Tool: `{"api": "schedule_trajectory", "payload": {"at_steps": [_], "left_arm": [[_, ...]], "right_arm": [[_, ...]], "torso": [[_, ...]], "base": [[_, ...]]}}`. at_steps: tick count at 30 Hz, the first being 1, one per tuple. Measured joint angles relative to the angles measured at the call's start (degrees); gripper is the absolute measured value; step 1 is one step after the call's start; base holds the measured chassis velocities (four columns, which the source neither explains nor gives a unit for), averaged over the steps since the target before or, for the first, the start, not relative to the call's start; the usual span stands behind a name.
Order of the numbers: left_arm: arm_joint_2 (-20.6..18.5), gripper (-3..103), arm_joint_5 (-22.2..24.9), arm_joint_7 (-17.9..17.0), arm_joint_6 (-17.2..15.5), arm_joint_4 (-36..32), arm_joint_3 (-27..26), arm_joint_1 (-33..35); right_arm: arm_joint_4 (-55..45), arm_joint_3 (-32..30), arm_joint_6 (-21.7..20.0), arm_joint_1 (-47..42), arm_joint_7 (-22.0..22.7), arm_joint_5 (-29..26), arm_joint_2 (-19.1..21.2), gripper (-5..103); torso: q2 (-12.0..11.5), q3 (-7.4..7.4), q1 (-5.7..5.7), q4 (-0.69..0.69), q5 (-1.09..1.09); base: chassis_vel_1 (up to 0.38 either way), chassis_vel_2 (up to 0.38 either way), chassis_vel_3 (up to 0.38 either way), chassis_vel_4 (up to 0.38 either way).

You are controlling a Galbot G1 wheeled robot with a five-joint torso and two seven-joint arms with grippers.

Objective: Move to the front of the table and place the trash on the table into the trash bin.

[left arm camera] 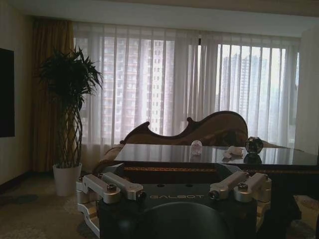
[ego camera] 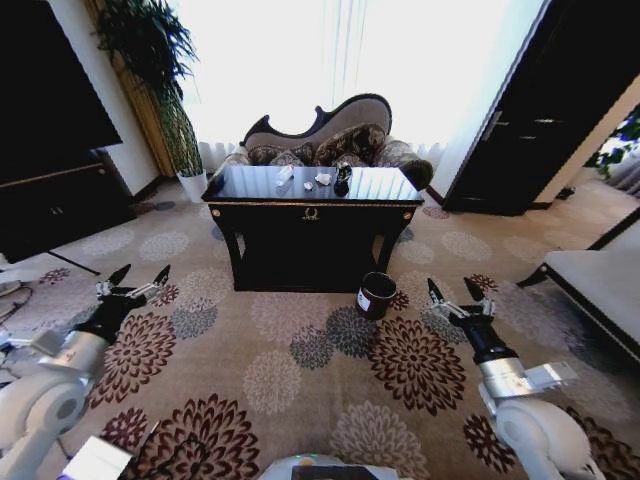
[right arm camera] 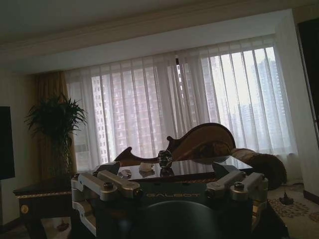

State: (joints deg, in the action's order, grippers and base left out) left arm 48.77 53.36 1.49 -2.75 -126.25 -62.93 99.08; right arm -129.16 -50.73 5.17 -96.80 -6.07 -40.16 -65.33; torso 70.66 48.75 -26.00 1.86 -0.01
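Left end effector (ego camera: 140, 280) and right end effector (ego camera: 455, 293) hang low over the carpet, both fingers spread wide, empty. Trash bin (ego camera: 376, 295) stands ahead beside the surface (ego camera: 250, 184); trash (ego camera: 322, 179) lies on top. Approach step in hand, judging by the gap; next needs closing in to reach.

Glossy black counter (ego camera: 311, 215), carved legs, gold emblem on front apron. On top, near centre: whitish wrapper (ego camera: 285, 175), small crumpled white tissue (ego camera: 323, 179), dark shiny wrapper (ego camera: 343, 178). Black trash bin (ego camera: 376, 295), white label, upright on carpet by the counter's front right leg.
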Motion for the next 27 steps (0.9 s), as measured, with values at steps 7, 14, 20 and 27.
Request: {"api": "schedule_trajectory", "payload": {"at_steps": [7, 14, 20, 27], "left_arm": [[0.23, 100, -0.87, 0.06, 0.68, 0.12, 0.02, 0.20], [0.50, 100, -1.27, 0.05, 0.68, 0.00, 0.28, 0.11], [0.81, 100, -1.23, 0.09, 0.68, -0.05, 0.28, 0.20], [0.94, 100, -1.06, 0.14, 0.64, -0.05, 0.27, 0.34]], "right_arm": [[0.00, -0.07, -0.40, -0.01, 0.84, 0.60, -0.19, 100], [-0.16, -0.25, -0.31, -0.27, 0.79, 0.33, -0.77, 100], [-0.22, -0.17, -0.22, -0.25, 0.59, 0.22, -1.20, 100], [-0.54, 0.00, -0.17, -0.21, 0.23, 0.08, -1.62, 100]], "torso": [[0.00, 0.00, 0.00, 0.00, 0.00], [0.00, 0.00, 0.00, 0.00, 0.00], [0.00, 0.00, 0.00, 0.00, 0.00], [0.00, 0.00, 0.00, 0.00, 0.00]], "base": [[0.000, 0.000, 0.000, 0.000], [0.000, 0.000, 0.000, 0.000], [0.000, 0.000, 0.000, 0.000], [0.000, 0.000, 0.000, 0.000]]}}
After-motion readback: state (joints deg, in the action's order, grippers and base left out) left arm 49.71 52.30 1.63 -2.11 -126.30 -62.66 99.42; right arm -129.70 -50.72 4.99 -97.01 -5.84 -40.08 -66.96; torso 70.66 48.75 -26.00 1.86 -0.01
